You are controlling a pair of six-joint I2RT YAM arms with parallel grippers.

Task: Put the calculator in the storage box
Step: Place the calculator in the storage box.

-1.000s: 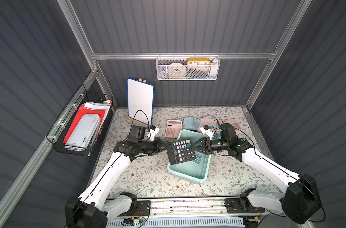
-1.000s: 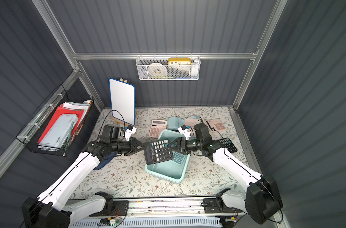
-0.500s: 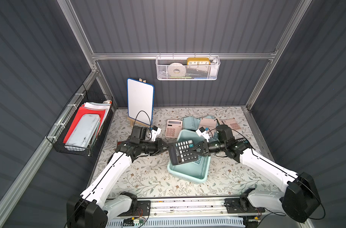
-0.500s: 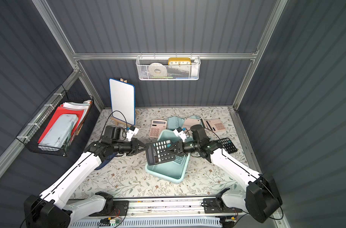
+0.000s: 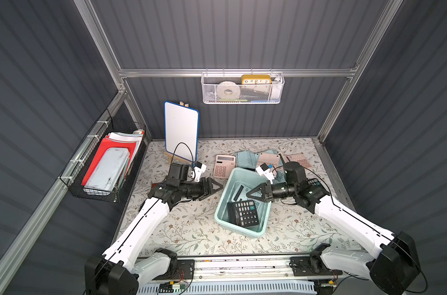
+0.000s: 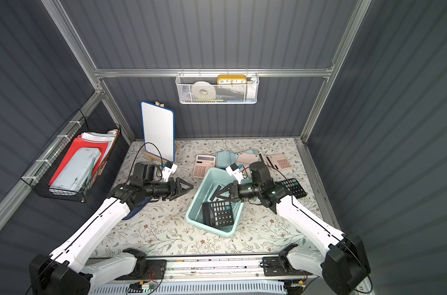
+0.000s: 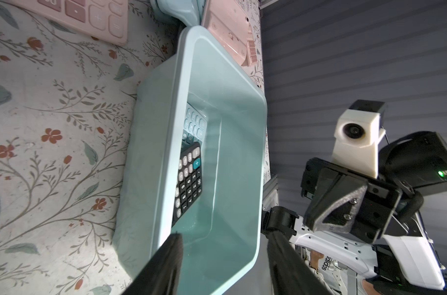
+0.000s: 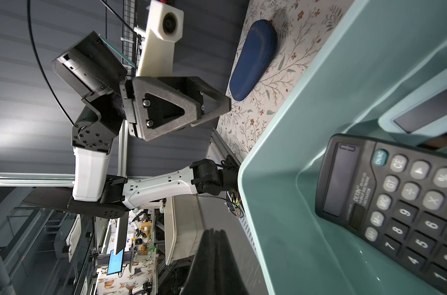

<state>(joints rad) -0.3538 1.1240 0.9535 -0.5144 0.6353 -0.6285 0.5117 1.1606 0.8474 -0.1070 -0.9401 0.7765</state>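
Observation:
The black calculator [image 5: 243, 213] [image 6: 218, 213] lies face up in the pale mint storage box [image 5: 223, 196] [image 6: 195, 201], tilted on a light-blue calculator [image 8: 421, 109] beneath it. Nothing holds it. My left gripper [image 5: 218, 189] [image 6: 189, 188] hovers just left of the box, open and empty; in the left wrist view its jaws [image 7: 225, 237] stand wide apart over the box rim [image 7: 181, 102]. My right gripper [image 5: 248, 194] [image 6: 214, 197] hangs over the box's back half, shut on nothing [image 8: 214, 232], beside the black calculator [image 8: 396, 204] [image 7: 189, 181].
A pink calculator [image 5: 224, 166] and several more calculators [image 5: 268, 159] lie behind the box, and another black one [image 6: 292, 187] to its right. A whiteboard [image 5: 181, 132] stands at the back left. A blue case [image 8: 253, 58] lies under my left arm. Wire baskets [image 5: 242, 89] [image 5: 107, 166] hang on the walls.
The black calculator, held up over the box before, now lies inside it. My left gripper has opened. My right gripper has shut.

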